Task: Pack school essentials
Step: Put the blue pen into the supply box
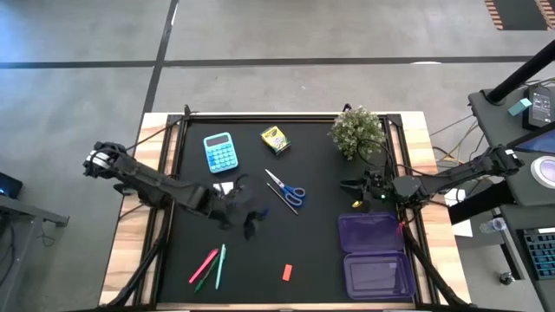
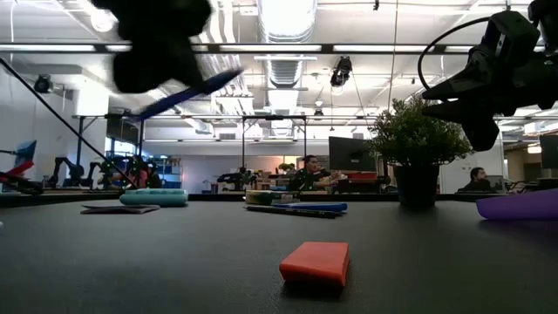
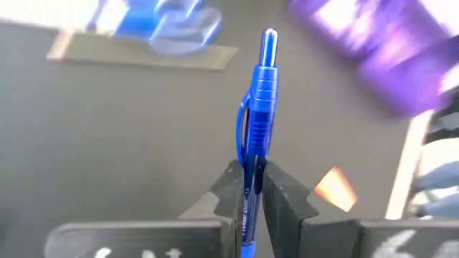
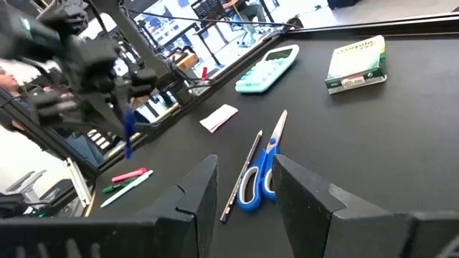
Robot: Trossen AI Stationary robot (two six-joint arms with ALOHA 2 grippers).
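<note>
My left gripper (image 1: 247, 221) hovers above the middle of the black mat, shut on a blue pen (image 3: 258, 122), which also shows in the low view (image 2: 187, 94). On the mat lie blue-handled scissors (image 1: 286, 189), a yellow crayon box (image 1: 275, 139), a white note pad (image 1: 224, 187), an orange eraser (image 2: 316, 262) and pink, green and teal pens (image 1: 208, 264). The purple case (image 1: 375, 256) lies open at the near right. My right gripper (image 4: 244, 179) waits open beside the plant, holding nothing. My left gripper pinches the blue pen's barrel (image 3: 252, 161) between its two fingers (image 3: 281, 195). The clicker end (image 3: 269, 39) sticks out past the fingertips. The pen is lifted clear of the mat and tilted.
A teal calculator (image 1: 218, 152) lies at the far left of the mat. A potted plant (image 1: 357, 132) stands at the far right corner, close to my right gripper. Bare mat shows between the eraser and the scissors.
</note>
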